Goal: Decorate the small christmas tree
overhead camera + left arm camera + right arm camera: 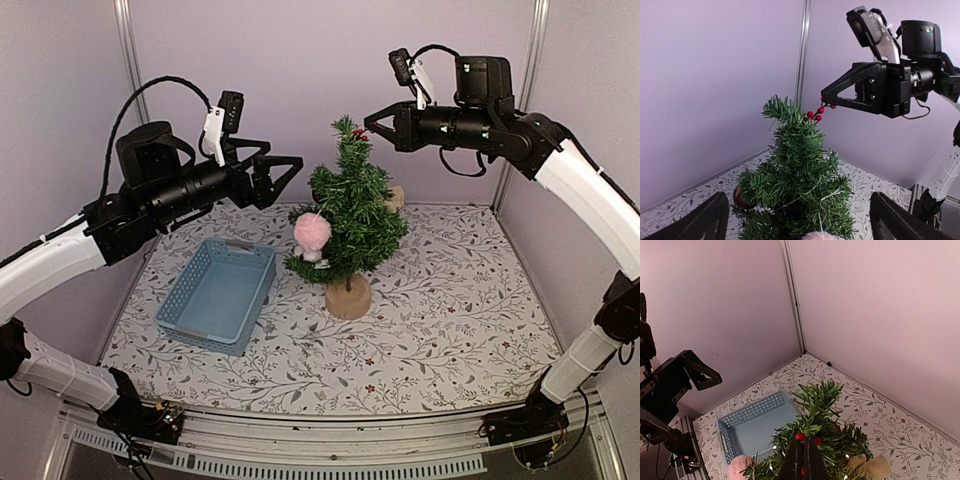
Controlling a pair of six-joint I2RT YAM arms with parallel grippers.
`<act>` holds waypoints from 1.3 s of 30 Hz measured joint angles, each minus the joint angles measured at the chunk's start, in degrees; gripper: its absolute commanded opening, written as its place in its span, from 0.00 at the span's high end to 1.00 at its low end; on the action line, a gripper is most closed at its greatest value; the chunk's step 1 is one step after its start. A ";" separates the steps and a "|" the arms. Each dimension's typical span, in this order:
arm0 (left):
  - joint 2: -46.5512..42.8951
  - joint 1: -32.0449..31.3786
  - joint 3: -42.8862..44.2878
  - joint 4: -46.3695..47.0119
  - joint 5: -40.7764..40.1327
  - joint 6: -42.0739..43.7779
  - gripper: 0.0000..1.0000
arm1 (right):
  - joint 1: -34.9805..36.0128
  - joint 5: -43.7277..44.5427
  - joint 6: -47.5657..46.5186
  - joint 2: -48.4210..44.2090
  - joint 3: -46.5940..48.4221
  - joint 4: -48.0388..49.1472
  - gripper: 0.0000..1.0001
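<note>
The small christmas tree [350, 215] stands mid-table on its round tan base [348, 297]. A pink pom-pom [312, 231] hangs on its left side, and a dark red ball [740, 198] sits among the lower branches. At the treetop [785, 112] my right gripper [371, 125] is shut on a sprig of red berries [818, 113]; the berries [808, 439] show just past its tips [803, 452]. My left gripper [290, 175] stands open in the air left of the tree, level with its upper half, holding nothing.
A blue perforated basket [219, 293] lies empty to the left of the tree. A tan burlap bow [871, 466] sits on the tree's far right side. Purple walls close the table at the back and sides.
</note>
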 measured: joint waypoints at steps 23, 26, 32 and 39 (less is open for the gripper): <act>0.76 0.26 0.00 0.00 1.07 0.07 0.01 | 0.00 -2.23 -0.28 1.57 0.04 -0.46 0.88; 0.76 0.28 0.00 0.00 1.11 0.07 0.01 | 0.00 -2.19 -0.22 1.57 0.11 -0.61 0.83; 1.09 0.35 0.00 0.00 1.27 0.07 0.01 | 0.00 -2.05 -0.26 1.57 0.11 -0.81 0.78; 1.40 0.37 0.00 0.02 1.33 0.04 0.01 | 0.00 -1.36 -0.28 1.57 0.09 -0.83 0.69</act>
